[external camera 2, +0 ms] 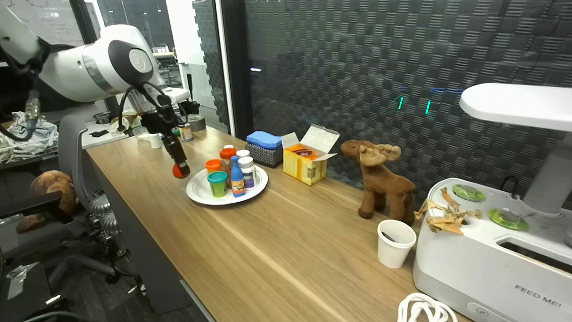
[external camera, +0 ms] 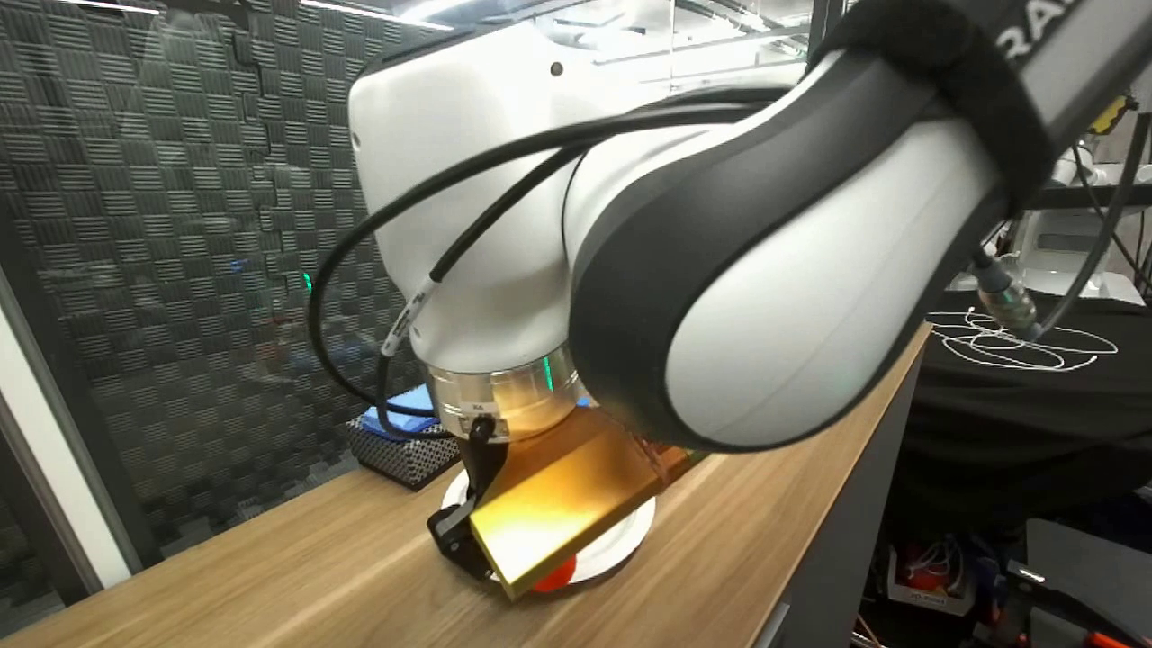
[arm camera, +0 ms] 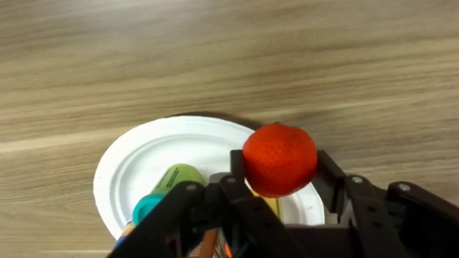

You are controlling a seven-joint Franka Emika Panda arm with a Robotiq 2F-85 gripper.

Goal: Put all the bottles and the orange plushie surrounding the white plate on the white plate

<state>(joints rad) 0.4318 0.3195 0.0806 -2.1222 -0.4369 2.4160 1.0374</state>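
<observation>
Claw (arm camera: 280,165) clasps orange plushie (arm camera: 279,159); blue bottle (external camera 2: 237,180) stands upright, cap (external camera 2: 234,158) up.

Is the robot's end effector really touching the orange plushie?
Touching: the wrist view shows the end effector pressed against both sides of the orange plushie.

room: bare strip of white plate (arm camera: 190,147) beside teal-lidded tub (arm camera: 177,173) | blocking: blue bottle (external camera 2: 237,176), white bottle (external camera 2: 248,174) close by
</observation>
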